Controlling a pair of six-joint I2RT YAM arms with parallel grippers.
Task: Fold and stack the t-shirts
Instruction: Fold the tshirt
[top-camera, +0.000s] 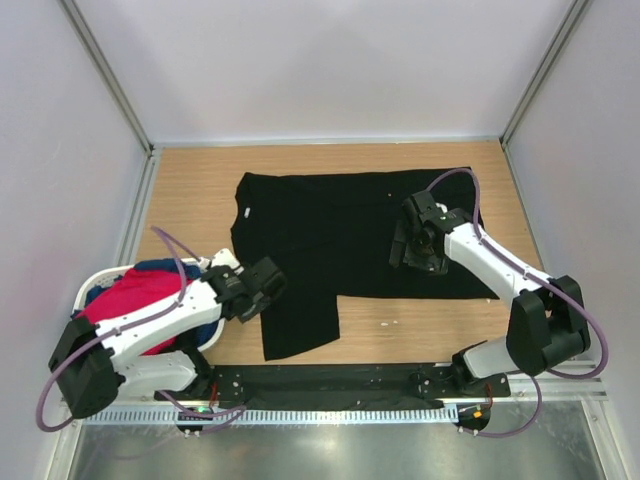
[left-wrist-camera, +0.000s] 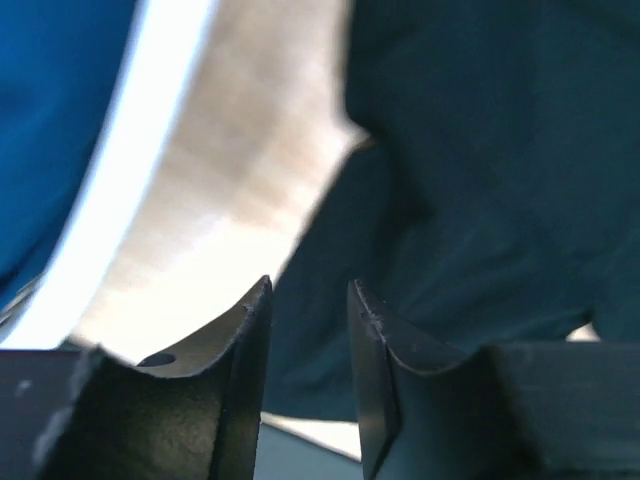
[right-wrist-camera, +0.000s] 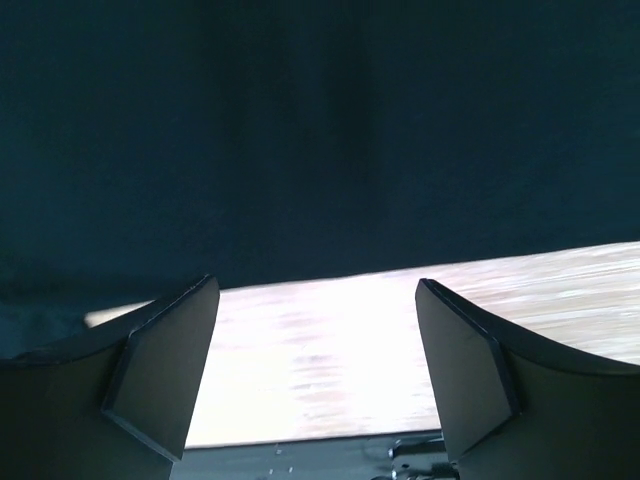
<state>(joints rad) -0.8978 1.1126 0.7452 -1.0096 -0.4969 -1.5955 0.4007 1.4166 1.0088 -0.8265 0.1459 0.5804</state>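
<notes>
red t-shirt and blue t-shirt lie in the white basket at near left, beside it the left pincer, slightly parted, is at the black t-shirt's near flap — farther on, the right pincer hangs spread wide over that shirt, flat on the worktop.
</notes>
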